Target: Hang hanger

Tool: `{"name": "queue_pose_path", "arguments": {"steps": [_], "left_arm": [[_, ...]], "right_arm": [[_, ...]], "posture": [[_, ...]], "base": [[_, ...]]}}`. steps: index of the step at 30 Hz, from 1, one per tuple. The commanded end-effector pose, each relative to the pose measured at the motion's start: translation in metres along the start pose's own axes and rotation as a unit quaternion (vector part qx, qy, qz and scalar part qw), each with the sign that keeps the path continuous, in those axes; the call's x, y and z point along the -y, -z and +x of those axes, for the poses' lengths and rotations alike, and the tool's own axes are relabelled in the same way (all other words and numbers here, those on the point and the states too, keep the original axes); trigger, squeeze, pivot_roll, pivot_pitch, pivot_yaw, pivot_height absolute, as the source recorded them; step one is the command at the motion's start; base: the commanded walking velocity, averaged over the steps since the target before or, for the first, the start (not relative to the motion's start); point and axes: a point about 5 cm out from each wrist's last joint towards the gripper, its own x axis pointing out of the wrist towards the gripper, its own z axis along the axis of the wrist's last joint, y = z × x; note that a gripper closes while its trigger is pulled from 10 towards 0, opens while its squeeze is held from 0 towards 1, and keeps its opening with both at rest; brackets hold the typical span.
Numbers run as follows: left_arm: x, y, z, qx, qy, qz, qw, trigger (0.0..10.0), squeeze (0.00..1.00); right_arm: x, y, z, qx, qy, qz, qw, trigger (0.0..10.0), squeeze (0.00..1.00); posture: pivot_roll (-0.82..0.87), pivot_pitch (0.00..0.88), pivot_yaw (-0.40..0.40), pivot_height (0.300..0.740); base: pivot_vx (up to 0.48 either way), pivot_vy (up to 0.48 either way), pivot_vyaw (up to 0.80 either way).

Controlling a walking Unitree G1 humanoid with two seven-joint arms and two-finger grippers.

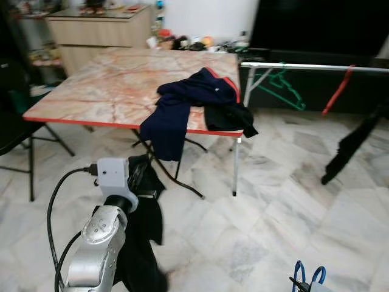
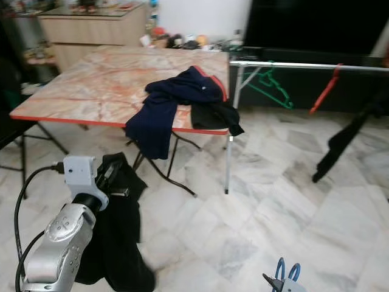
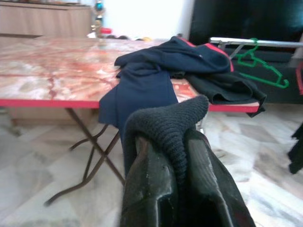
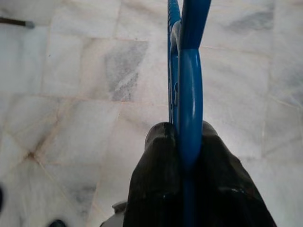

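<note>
We note a folding table (image 1: 109,85) with marble-pattern top, red edge. Navy garment (image 1: 182,109) draped over its front edge, black garment (image 1: 228,115) just beside it. Wooden cabinet (image 1: 97,30) behind. Pale marble floor (image 1: 267,219).

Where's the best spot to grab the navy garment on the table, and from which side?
Take the navy garment by the part hanging over the table's near red edge, coming from the robot's side. That part hangs free of the tabletop, so two fingers can close around it.
</note>
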Motion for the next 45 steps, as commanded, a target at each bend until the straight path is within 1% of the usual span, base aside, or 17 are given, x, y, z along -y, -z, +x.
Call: {"name": "queue_pose_path", "arguments": {"steps": [1, 8, 9, 20, 22, 25, 27, 30, 33, 39, 42, 45], "left_arm": [[-0.005, -0.008, -0.001, 0.014, -0.005, 0.004, 1.0, 10.0, 0.0], [-0.006, -0.008, -0.002, 0.012, -0.006, 0.005, 1.0, 10.0, 0.0], [-0.007, -0.008, -0.003, 0.012, -0.008, 0.006, 1.0, 10.0, 0.0], [-0.008, -0.01, -0.003, 0.013, -0.01, 0.007, 1.0, 10.0, 0.0], [-0.008, -0.012, -0.002, 0.018, -0.014, 0.002, 1.0, 10.0, 0.0], [-0.01, -0.014, -0.002, 0.024, -0.016, 0.005, 1.0, 10.0, 0.0], [-0.011, -0.013, -0.003, 0.025, -0.018, -0.002, 1.0, 10.0, 0.0], [-0.017, -0.017, -0.005, 0.035, -0.032, -0.029, 0.998, 10.0, 0.0], [-0.018, -0.019, -0.006, 0.037, -0.034, -0.025, 0.998, 10.0, 0.0], [-0.015, -0.018, -0.005, 0.035, -0.023, -0.022, 0.999, 10.0, 0.0], [-0.012, -0.017, -0.006, 0.035, -0.016, -0.023, 0.999, 10.0, 0.0], [-0.011, -0.018, -0.005, 0.034, -0.014, -0.024, 0.999, 10.0, 0.0]], "right_arm": [[-0.007, 0.001, 0.0, 0.0, -0.009, 0.005, 1.0, 10.0, 0.0], [-0.007, 0.001, 0.0, 0.001, -0.008, 0.002, 1.0, 10.0, 0.0], [-0.007, 0.0, 0.0, 0.004, -0.007, -0.008, 1.0, 10.0, 0.0], [-0.01, 0.001, 0.0, 0.002, -0.013, -0.009, 1.0, 10.0, 0.0], [-0.009, 0.002, -0.001, 0.001, -0.014, -0.009, 1.0, 10.0, 0.0], [-0.009, 0.002, -0.001, 0.0, -0.013, -0.01, 1.0, 10.0, 0.0], [-0.009, 0.002, -0.001, -0.001, -0.013, -0.015, 1.0, 10.0, 0.0], [-0.009, 0.002, -0.001, -0.002, -0.016, -0.017, 1.0, 10.0, 0.0], [-0.008, 0.002, 0.0, -0.003, -0.015, -0.017, 1.0, 10.0, 0.0], [-0.008, 0.002, 0.0, -0.003, -0.018, -0.021, 1.0, 10.0, 0.0], [-0.009, 0.002, 0.0, -0.004, -0.023, -0.035, 0.999, 10.0, 0.0], [-0.009, 0.003, -0.001, -0.006, -0.025, -0.035, 0.999, 10.0, 0.0]], "posture": [[0.08, 0.096, -0.021, 0.74], [0.08, 0.104, -0.023, 0.74], [0.08, 0.106, -0.023, 0.74], [0.08, 0.107, -0.021, 0.74], [0.08, 0.106, -0.022, 0.74], [0.08, 0.109, -0.021, 0.74], [0.08, 0.11, -0.021, 0.74], [0.08, 0.109, -0.022, 0.74], [0.09, 0.107, -0.025, 0.74], [0.08, 0.104, -0.03, 0.74], [0.09, 0.106, -0.031, 0.74], [0.09, 0.106, -0.031, 0.74]], "base": [[0.0, 0.48, -0.76], [0.0, 0.48, -0.76], [0.0, 0.48, 0.0], [0.0, 0.48, 0.0], [0.0, 0.431, 0.0], [0.0, 0.0, 0.0], [0.0, 0.0, 0.0], [0.0, 0.0, 0.0], [0.0, 0.0, 0.0], [0.0, 0.0, 0.0], [0.346, 0.0, 0.0], [0.48, 0.0, 0.0]]}}
